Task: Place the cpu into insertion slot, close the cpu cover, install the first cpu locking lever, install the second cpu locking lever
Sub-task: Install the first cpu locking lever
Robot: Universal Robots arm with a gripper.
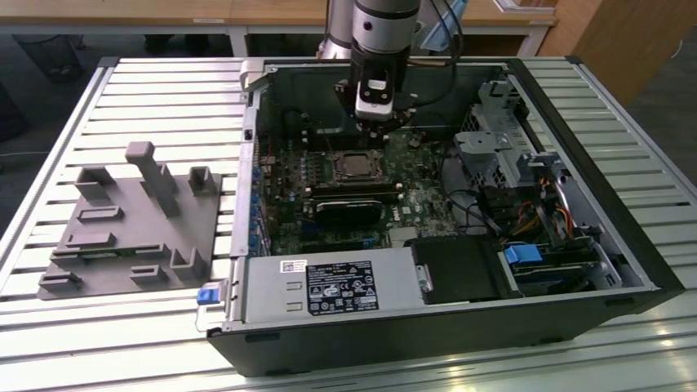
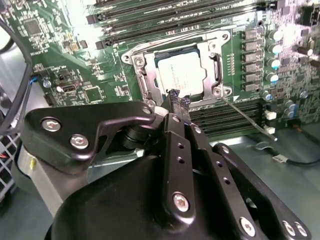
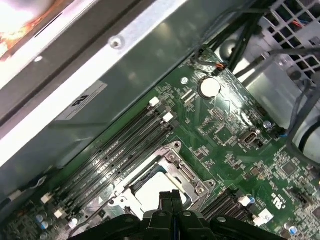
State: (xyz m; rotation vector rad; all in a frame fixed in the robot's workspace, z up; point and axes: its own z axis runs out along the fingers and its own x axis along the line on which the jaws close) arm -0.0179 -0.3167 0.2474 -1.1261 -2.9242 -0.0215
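Motherboard (image 2: 95,92): end effector (image 2: 177,98) at cpu cover (image 2: 206,49) edge.

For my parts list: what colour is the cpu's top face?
Pale silvery-beige metal; the cpu shows best in the second wrist view.

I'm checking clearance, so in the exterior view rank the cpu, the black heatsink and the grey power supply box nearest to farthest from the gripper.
From the gripper:
1. cpu, right at its tip.
2. black heatsink, next along toward the camera.
3. power supply box, nearest the camera, white label facing up.
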